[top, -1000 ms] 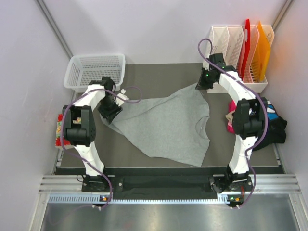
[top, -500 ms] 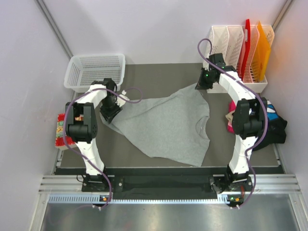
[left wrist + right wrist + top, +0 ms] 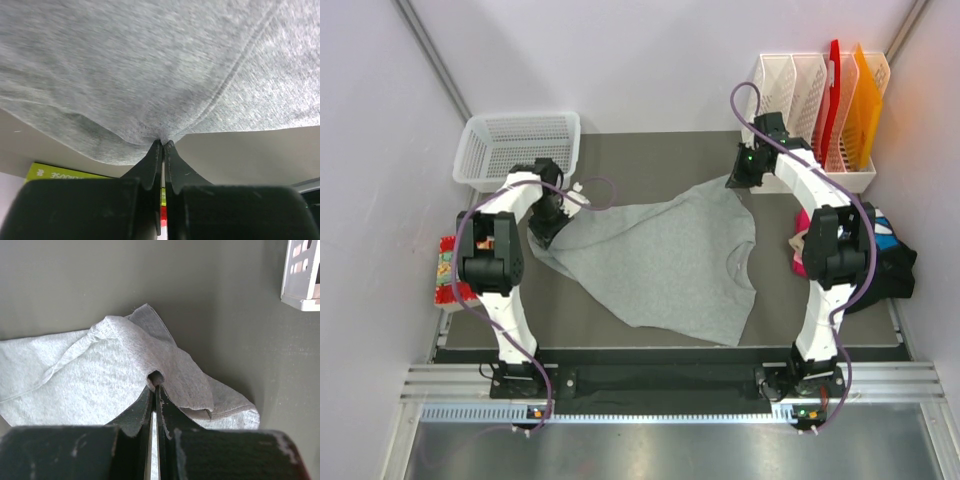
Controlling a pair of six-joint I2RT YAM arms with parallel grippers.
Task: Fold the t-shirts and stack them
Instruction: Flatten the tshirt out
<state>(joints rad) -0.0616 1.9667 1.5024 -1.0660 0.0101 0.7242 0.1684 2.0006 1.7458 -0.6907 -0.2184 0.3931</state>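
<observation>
A light grey t-shirt (image 3: pixel 665 255) lies spread over the middle of the dark mat, its neck opening toward the right. My left gripper (image 3: pixel 548 222) is at the shirt's left corner, shut on a pinch of grey cloth (image 3: pixel 160 134) at its hem. At the shirt's far right corner my right gripper (image 3: pixel 738 180) is shut on a small fold of the same shirt (image 3: pixel 156 377), lifting it a little off the mat. More t-shirts (image 3: pixel 880 255), black, pink and blue-and-white, lie heaped at the right edge.
A white mesh basket (image 3: pixel 518 148) stands at the back left. A white divided rack (image 3: pixel 820 120) with red and orange sheets stands at the back right, close to my right gripper. A coloured packet (image 3: pixel 444 270) lies off the mat's left edge.
My left gripper has closed on the shirt's left corner. The right arm has held still.
</observation>
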